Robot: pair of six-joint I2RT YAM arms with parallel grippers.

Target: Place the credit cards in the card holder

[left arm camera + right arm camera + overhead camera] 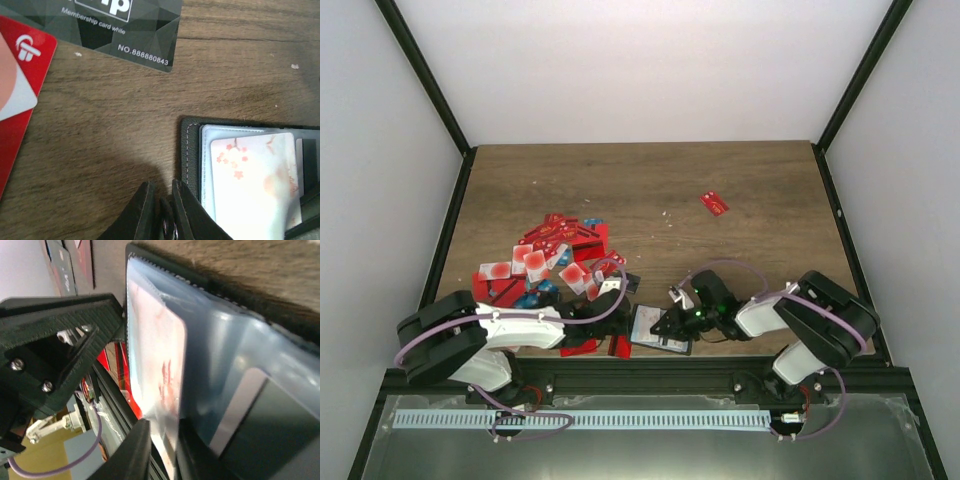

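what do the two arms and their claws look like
Both the left arm and the right arm have white shells with black joints. A lilac cable loops along each. The left claw and right claw have slim, dark, tapered fingers. No markings show.

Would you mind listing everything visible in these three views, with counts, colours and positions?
table: one, brown wood, under everything.
credit cards: many, too overlapped to count; mostly red, a few blue; heaped left of centre.
lone card: one, red, apart on the right far side.
membership card: one, dark grey, flat beside the heap.
card holder: one, black with clear sleeves, lying open between the grippers.
flowered card: one, pale with pink blossoms, inside a sleeve.
left gripper: one, black, jaws nearly together at the holder's corner.
right gripper: one, black, jaws narrow around a sleeve's edge.
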